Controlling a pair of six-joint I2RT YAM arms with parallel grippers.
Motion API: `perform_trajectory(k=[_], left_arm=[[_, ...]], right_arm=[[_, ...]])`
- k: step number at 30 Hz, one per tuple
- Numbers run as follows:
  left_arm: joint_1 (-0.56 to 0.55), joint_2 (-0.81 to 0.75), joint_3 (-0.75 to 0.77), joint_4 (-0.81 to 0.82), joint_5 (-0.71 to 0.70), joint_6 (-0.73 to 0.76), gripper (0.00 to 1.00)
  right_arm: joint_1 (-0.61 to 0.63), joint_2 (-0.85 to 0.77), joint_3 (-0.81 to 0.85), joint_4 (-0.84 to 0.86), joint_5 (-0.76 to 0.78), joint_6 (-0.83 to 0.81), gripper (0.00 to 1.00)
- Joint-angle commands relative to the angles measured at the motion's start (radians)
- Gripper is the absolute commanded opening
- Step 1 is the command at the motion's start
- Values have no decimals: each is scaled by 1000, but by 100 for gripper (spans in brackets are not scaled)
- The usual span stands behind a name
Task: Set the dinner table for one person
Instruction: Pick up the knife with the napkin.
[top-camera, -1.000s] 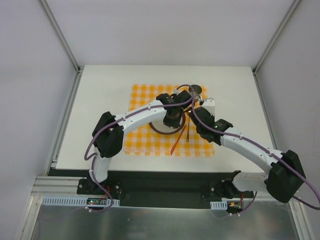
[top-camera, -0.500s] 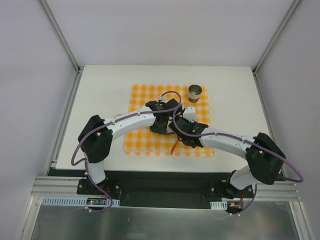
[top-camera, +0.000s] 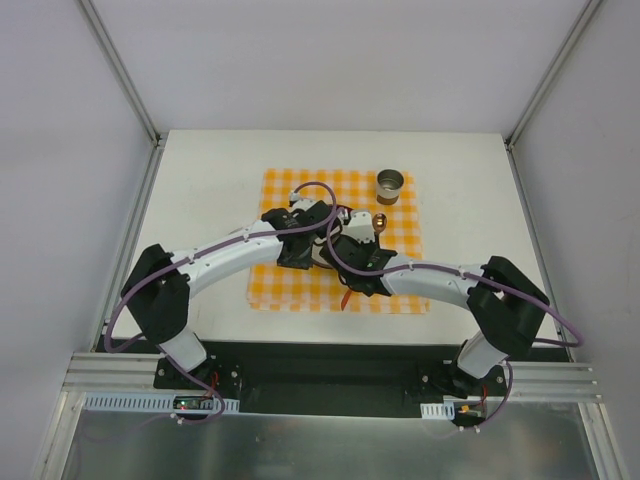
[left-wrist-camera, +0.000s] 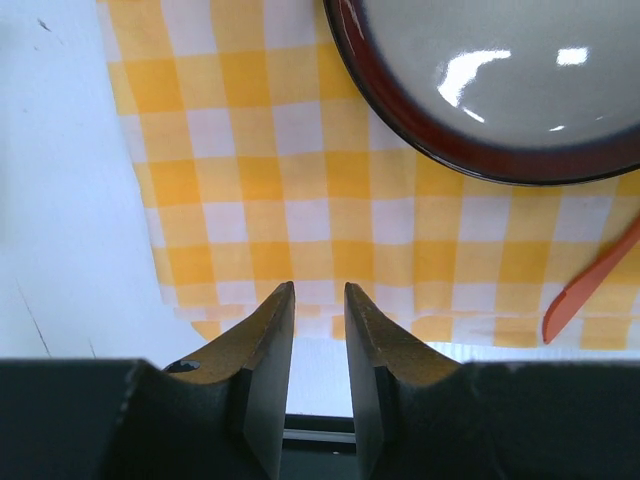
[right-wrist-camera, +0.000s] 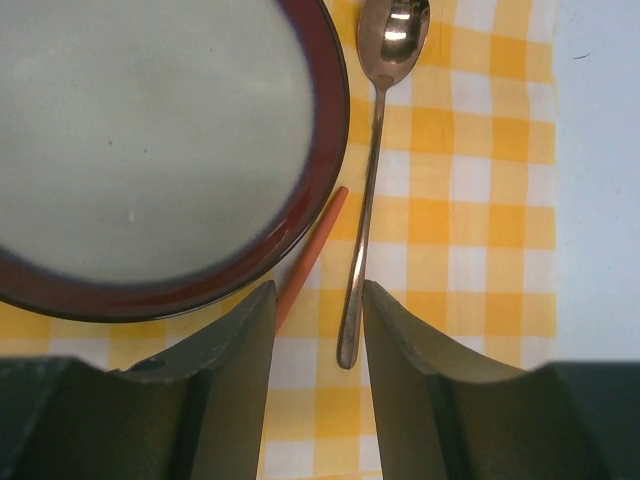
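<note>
The right claw (right-wrist-camera: 317, 288) is spreading wider than it was a second ago, and nothing is sitting between its fingers. It is hanging over the handle end of the spoon (right-wrist-camera: 372, 180), which is lying flat on the checkered mat (top-camera: 280, 190) just right of the plate (right-wrist-camera: 140, 130). An orange utensil (right-wrist-camera: 315, 250) is lying between the two, its far end seeming to touch the plate's rim.

A moment back this claw was higher over the mat and a little further right. Now it is coming down and shifting slightly left, and the cup is standing free at the mat's far right corner. The left claw (left-wrist-camera: 318, 295) is also sliding off the plate toward the mat's near left edge, its fingers nearly together with a thin gap and pinching nothing.

The dinner table (top-camera: 200, 200) is lying white and bare around the mat. To my eye the setting is looking all but finished, with the right claw lowering toward the spoon.
</note>
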Motion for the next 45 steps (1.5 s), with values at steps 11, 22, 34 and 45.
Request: perform_trajectory(k=[11, 22, 34, 45], left_arm=[[138, 61, 45, 73, 31, 67, 25], [294, -99, -116, 152, 100, 110, 25], [294, -159, -163, 155, 109, 111, 25], [296, -206, -189, 155, 114, 110, 25]], right_arm=[[17, -63, 2, -32, 113, 45, 43], [22, -72, -59, -112, 224, 405, 42], [91, 62, 2, -106, 178, 581, 40], [106, 82, -13, -99, 141, 653, 37]])
